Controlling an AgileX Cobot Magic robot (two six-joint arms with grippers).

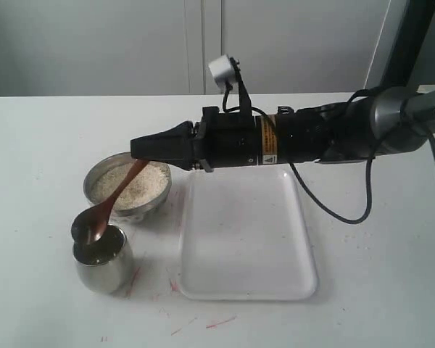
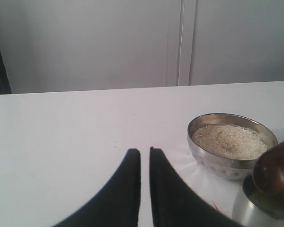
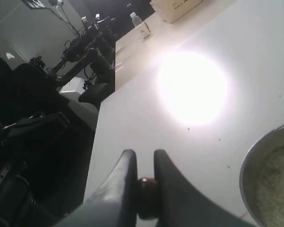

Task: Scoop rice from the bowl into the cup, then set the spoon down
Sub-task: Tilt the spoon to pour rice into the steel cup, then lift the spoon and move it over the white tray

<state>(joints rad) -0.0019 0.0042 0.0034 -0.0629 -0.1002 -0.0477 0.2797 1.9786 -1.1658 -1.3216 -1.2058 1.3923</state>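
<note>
The spoon [image 1: 114, 197] is held slanted over the cup [image 1: 101, 267] by the right tool [image 1: 139, 149].
Its handle is clamped between that tool's fingers, with the scoop at the cup's mouth. The rice [image 1: 138, 185] is seen in the bowl [image 1: 92, 176], set just behind the cup on the counter [image 1: 43, 138]. The left tool [image 2: 145, 152] is slightly open with nothing in it.

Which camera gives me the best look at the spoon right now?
The exterior view: it shows the whole spoon, handle in the right gripper, scoop over the cup. The left wrist view catches only the scoop's back at the frame edge; the right wrist view only the handle end between the fingers.
</note>
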